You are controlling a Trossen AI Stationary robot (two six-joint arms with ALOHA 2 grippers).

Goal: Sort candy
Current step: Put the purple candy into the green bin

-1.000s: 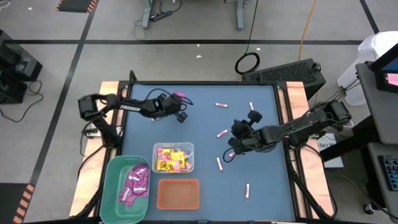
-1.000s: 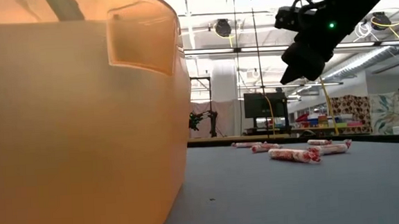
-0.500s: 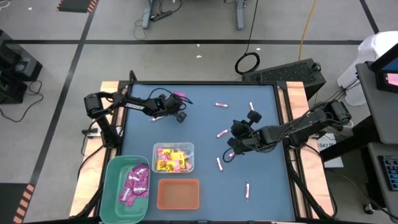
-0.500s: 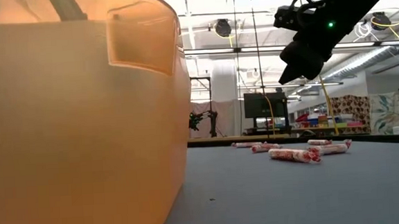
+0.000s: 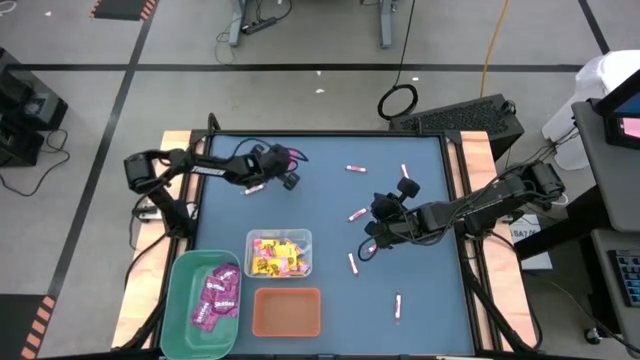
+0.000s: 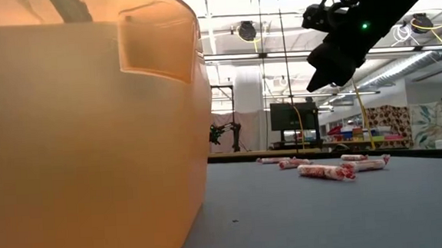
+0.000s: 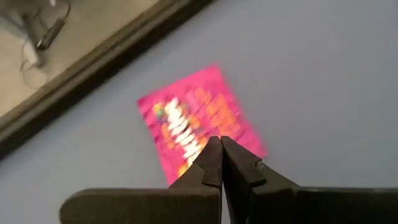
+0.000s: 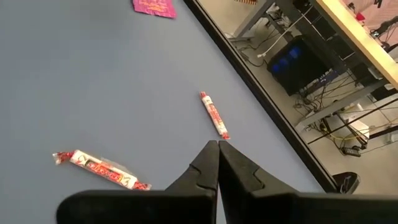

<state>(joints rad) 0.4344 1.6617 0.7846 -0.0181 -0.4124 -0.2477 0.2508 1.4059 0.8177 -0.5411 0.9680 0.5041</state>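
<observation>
A magenta square packet [image 7: 196, 121] lies flat on the blue table near its far edge [image 5: 291, 154]. My left gripper [image 7: 221, 142] is shut, its tips over the packet's near part [image 5: 284, 166]. My right gripper [image 8: 218, 144] is shut with nothing in it and hangs above the table right of centre [image 5: 370, 244], [image 6: 317, 81]. Several pink-and-white sticks lie loose on the table, among them one [image 8: 213, 115] and another [image 8: 102, 165] ahead of the right gripper, and others [image 5: 355, 168], [image 5: 397, 305]. My left gripper's shut fingertips [image 7: 214, 155] slant down from the table's left over the magenta packet's near part [image 7: 186, 146]. The packet lies flat on the table. I cannot tell whether the tips touch it.
At the near left stand a green bin [image 5: 185, 300] holding magenta packets, a clear bin [image 5: 250, 240] holding yellow packets, and an orange bin [image 5: 287, 312], which fills the left of the low view [image 6: 83, 132]. Open blue table lies between the arms.
My left gripper has shifted slightly toward the far edge, over the magenta packet, and stays shut. The packet and the sticks lie where they were.
</observation>
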